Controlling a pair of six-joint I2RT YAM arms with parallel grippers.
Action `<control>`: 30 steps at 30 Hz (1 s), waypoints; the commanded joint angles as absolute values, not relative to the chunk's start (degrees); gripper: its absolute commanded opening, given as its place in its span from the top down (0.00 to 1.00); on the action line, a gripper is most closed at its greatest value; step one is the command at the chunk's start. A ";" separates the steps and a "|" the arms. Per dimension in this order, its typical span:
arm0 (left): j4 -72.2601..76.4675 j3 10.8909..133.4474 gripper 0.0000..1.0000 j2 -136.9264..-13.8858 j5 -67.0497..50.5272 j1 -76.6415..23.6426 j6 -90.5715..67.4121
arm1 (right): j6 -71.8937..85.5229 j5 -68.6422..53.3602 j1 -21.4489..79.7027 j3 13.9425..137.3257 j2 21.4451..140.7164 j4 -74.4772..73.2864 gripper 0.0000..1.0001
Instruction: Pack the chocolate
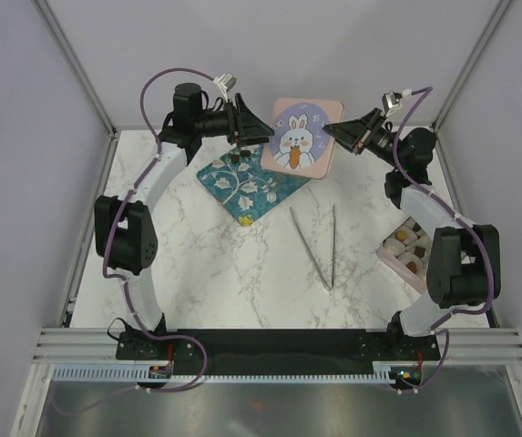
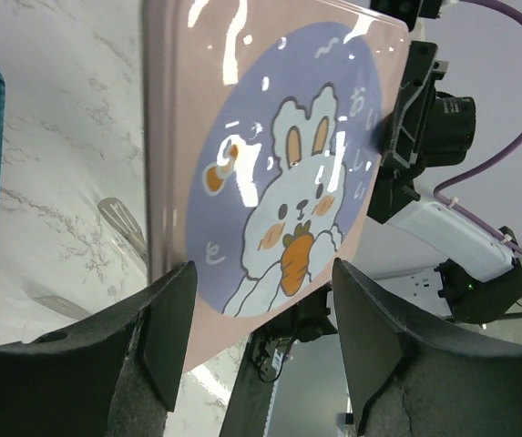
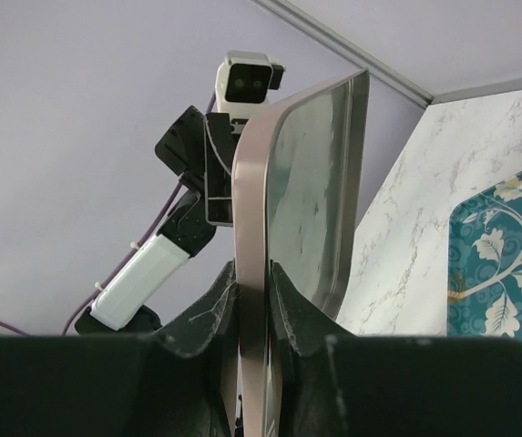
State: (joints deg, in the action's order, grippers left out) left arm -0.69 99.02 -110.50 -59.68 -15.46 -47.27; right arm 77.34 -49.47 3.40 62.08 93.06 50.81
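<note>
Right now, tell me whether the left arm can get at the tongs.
Probably yes. The left gripper is open and empty beside the lid, and the tongs lie uncovered on the marble table between the arms, nothing across the way.

Marble table (image 1: 242,273) — teal tray (image 1: 251,187), metal tongs (image 1: 330,282), pink box (image 1: 388,258) at right

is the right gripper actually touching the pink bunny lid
Touching. The right wrist view shows the right gripper closed on the rim of the pink bunny lid, one finger pressed against each face, with no gap showing.
</note>
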 commanded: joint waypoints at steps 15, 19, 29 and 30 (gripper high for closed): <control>-0.26 108.54 0.50 -118.03 -63.54 -19.33 -44.73 | 71.91 -50.98 2.20 62.67 87.10 44.58 1.00; 3.69 109.51 0.85 -120.58 -63.63 -21.70 -48.59 | 61.92 -48.87 0.53 63.19 85.26 31.06 0.87; 10.62 111.62 0.98 -127.08 -63.63 -28.82 -55.89 | 41.50 -22.55 -5.10 66.88 77.18 -14.69 0.38; 11.85 111.71 0.98 -128.57 -63.72 -29.44 -56.68 | 41.22 -17.71 -5.36 68.02 76.21 -19.64 0.37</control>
